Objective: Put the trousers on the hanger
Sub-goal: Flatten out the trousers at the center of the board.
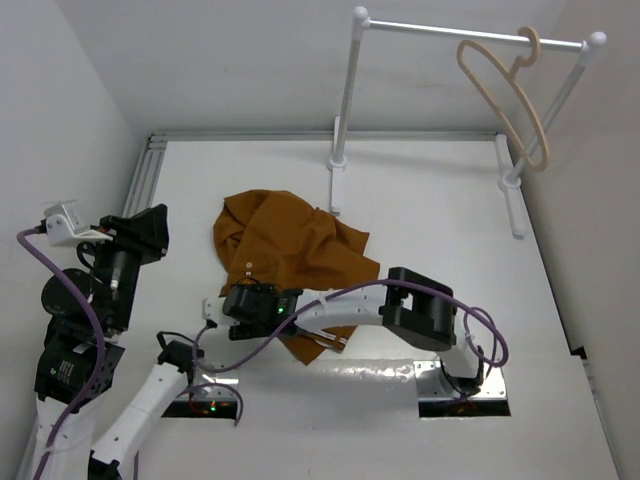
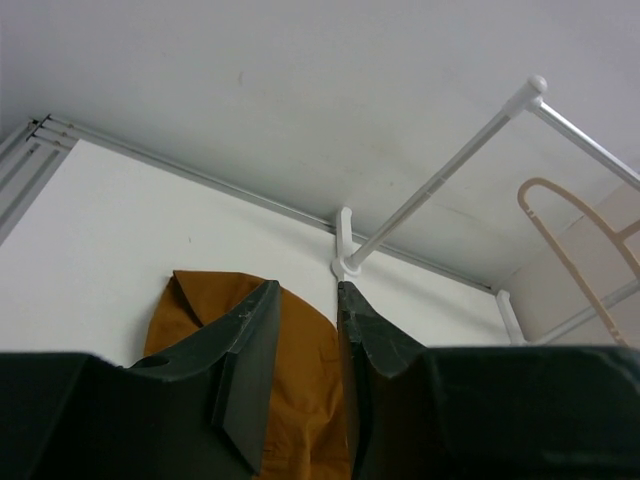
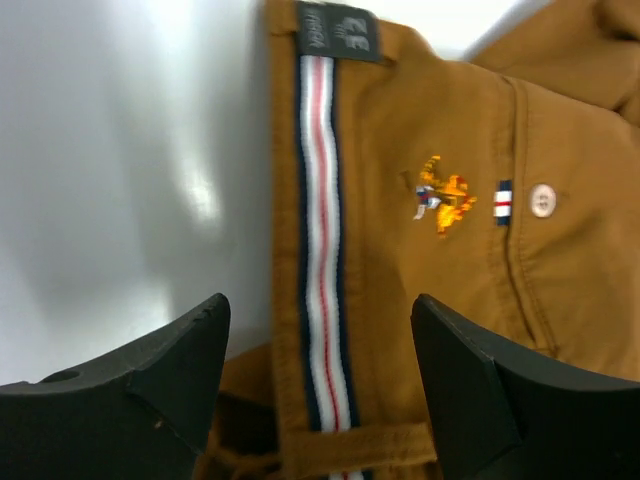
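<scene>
The rust-brown trousers lie crumpled on the middle of the table. My right gripper is open and empty just above their near-left edge. In the right wrist view the gripper has its jaws spread wide over the trousers' white-striped waistband trim, with a small light button to the right. My left gripper is raised at the far left, open and empty. In the left wrist view it points towards the trousers. The beige hanger hangs by its hook on the rail; it also shows in the left wrist view.
The white clothes rail stands at the back right on two posts with feet on the table; it also shows in the left wrist view. White walls close in on the left, back and right. A metal track runs along the left edge.
</scene>
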`<state>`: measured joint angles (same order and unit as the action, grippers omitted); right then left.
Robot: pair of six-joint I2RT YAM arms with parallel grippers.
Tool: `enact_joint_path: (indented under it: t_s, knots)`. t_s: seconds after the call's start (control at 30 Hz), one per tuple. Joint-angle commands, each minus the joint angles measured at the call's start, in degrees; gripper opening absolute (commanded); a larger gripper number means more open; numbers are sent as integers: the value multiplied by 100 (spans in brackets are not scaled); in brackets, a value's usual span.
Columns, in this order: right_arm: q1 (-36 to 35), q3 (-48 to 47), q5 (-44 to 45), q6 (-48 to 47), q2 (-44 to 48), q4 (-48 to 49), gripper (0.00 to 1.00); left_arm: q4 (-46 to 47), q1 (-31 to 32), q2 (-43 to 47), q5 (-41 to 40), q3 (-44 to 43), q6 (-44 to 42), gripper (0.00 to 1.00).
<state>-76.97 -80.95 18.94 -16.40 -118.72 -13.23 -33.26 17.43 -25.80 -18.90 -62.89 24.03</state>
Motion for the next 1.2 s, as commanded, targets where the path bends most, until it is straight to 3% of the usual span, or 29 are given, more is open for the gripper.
enact_joint_path:
  t_s: [0.0, 0.23, 0.33, 0.43, 0.63, 0.83, 1.17]
  knots:
    - [6, 534, 741, -600, 85, 1302, 73, 39, 6, -91, 61, -64, -100, 28]
    - [6, 1037, 1463, -978, -134, 2931, 68, 118, 6, -109, 132, 128, -74, 28]
    - [6, 1282, 1622, -787, 41, 3432, 55, 257, 6, -74, 158, 286, -22, 28]
    - [15, 1476, 1578, -383, 489, 3670, 31, 224, 6, -188, 202, 348, 5, 28]
    - [41, 1854, 1744, 215, 1368, 3995, 0, 408, 6, -513, 316, 629, 215, 28]
    - [340, 2531, 2184, 874, 2360, 4110, 0, 654, 6, -899, 729, 998, 418, 34]
    - [2290, 4578, 3027, 2729, 5217, 3504, 0, 1382, 6, -1699, 1309, 2078, 1164, 39]
